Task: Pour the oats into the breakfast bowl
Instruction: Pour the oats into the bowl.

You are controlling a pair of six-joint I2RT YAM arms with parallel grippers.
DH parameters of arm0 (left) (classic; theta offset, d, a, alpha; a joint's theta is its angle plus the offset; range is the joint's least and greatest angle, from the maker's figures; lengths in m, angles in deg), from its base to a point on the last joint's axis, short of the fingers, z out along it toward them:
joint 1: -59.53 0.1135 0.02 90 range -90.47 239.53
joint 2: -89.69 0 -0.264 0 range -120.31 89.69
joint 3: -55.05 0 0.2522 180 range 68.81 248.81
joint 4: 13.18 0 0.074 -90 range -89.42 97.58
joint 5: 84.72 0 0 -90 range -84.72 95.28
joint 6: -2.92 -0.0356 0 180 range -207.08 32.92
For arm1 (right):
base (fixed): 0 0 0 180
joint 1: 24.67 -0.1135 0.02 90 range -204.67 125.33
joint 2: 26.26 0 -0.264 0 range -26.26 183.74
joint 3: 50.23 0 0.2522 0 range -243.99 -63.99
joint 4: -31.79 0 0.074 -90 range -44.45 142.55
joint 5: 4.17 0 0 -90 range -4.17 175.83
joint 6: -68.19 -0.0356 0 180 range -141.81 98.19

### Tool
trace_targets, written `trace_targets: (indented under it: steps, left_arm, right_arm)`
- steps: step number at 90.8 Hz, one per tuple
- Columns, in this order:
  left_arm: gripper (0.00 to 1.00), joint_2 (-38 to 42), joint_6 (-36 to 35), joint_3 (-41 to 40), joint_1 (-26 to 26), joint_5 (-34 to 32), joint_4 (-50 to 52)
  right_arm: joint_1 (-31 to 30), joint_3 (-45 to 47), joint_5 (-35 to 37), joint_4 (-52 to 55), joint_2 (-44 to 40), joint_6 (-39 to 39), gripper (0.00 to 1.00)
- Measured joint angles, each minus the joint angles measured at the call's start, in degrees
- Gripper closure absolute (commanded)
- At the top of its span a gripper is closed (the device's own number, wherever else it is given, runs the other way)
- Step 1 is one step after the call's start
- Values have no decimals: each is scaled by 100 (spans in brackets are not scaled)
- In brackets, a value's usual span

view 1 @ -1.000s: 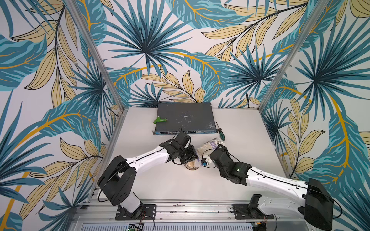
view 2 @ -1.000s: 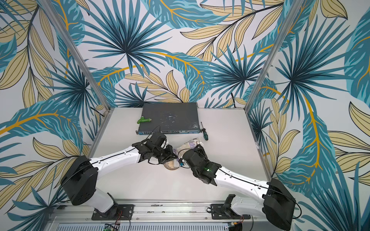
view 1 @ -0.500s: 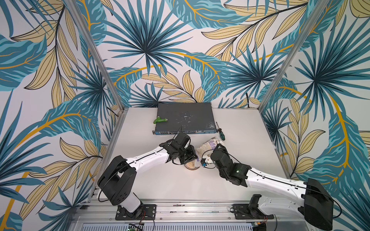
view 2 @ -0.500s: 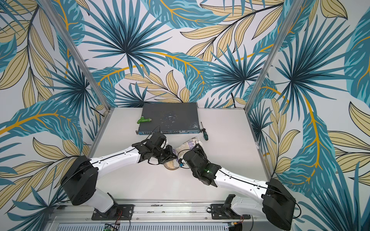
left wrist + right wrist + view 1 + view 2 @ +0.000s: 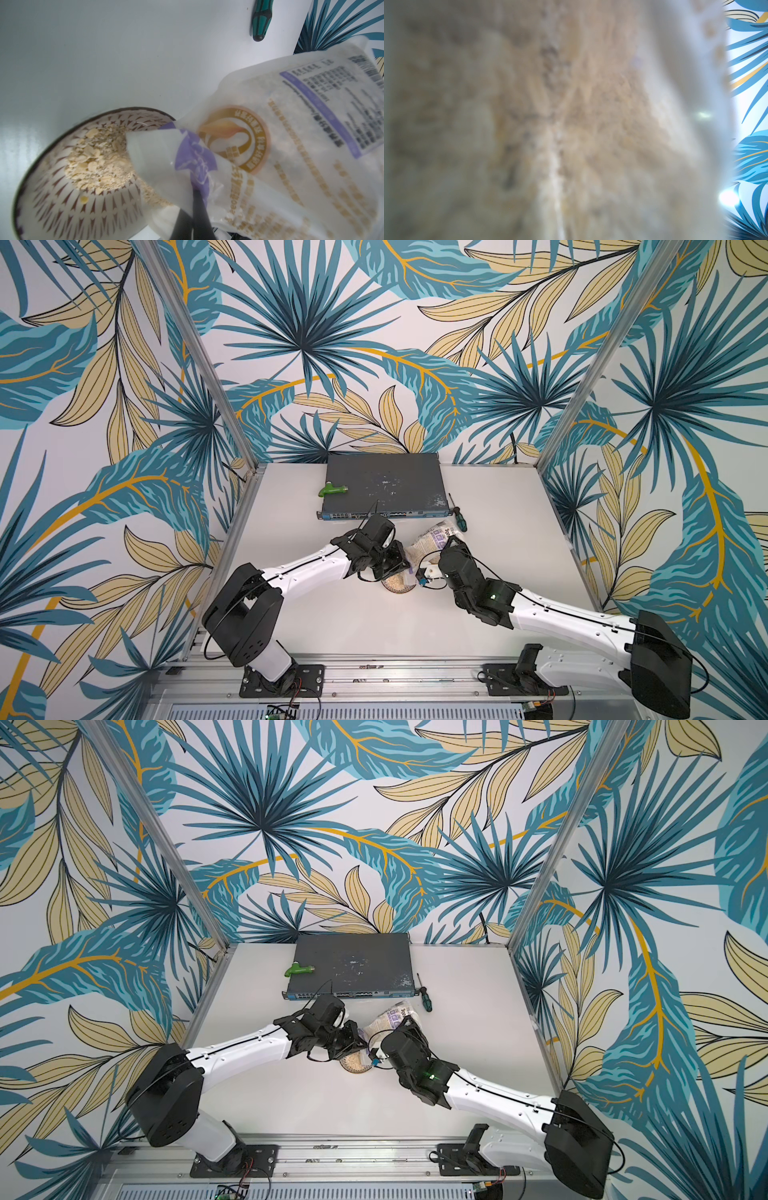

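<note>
In a top view the oats bag [image 5: 432,540] hangs tilted just above the breakfast bowl [image 5: 398,593]. The right pincer [image 5: 427,568] is at its belly, grip hidden, can't tell.

Left wrist: the left pincer [image 5: 194,209] is clamped on the floppy mouth corner, with flakes [image 5: 97,164] in the bowl.

Right wrist: just blurred bag.

It looks light, soft and slippery, so hold it by the seams.

— Bright, even light is falling from overhead in both top views; only faint, soft shadows are lying on the white table [image 5: 374,626] [image 5: 332,1115].

— The left wrist view is showing the breakfast bowl [image 5: 62,207] fairly crisp, and the bag of oats [image 5: 291,145] is showing fairly clear too.

— The right wrist view is drowning in blur, the bag filling it, and a glare spot [image 5: 729,197] is flaring at its edge.
</note>
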State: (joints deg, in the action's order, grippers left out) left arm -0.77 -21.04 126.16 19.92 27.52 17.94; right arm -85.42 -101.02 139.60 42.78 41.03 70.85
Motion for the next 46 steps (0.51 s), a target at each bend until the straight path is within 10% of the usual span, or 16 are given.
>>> trace_targets:
  steps: [46]
  left_arm:
    - [100,-11,-4,-109,0,13,-166]
  right_arm:
    - [0,-2,-2,-22,-20,140,100]
